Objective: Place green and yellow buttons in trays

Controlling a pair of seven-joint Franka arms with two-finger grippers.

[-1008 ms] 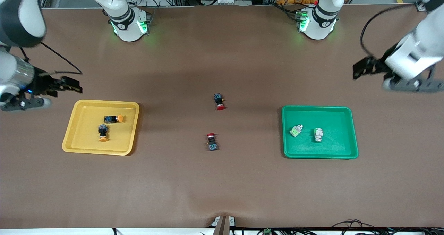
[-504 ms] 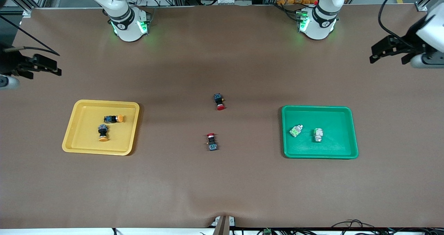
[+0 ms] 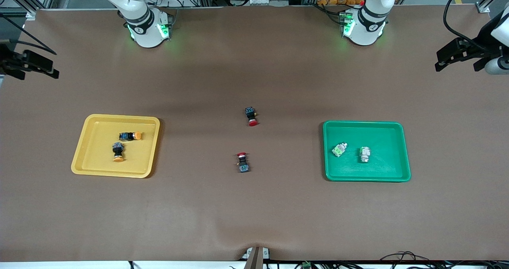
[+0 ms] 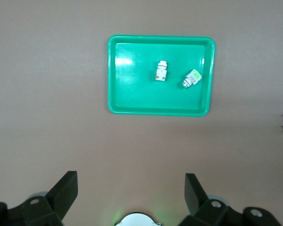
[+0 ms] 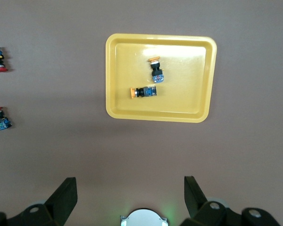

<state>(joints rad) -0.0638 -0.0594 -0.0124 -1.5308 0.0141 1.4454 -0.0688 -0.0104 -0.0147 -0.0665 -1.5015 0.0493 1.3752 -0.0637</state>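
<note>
The right hand (image 3: 30,64) hangs up high over the table's end, fingers wide apart and empty. Two yellow buttons (image 3: 123,144) lie in the yellow tray (image 3: 115,173). Two red buttons (image 3: 247,140) lie on the table (image 3: 254,213) between the trays. Two green buttons (image 3: 352,151) lie in the green tray (image 3: 368,178). The buttons look small, hard and light; pinch one across its middle. The left hand (image 3: 457,56) hangs high too, fingers wide apart and empty.
</note>
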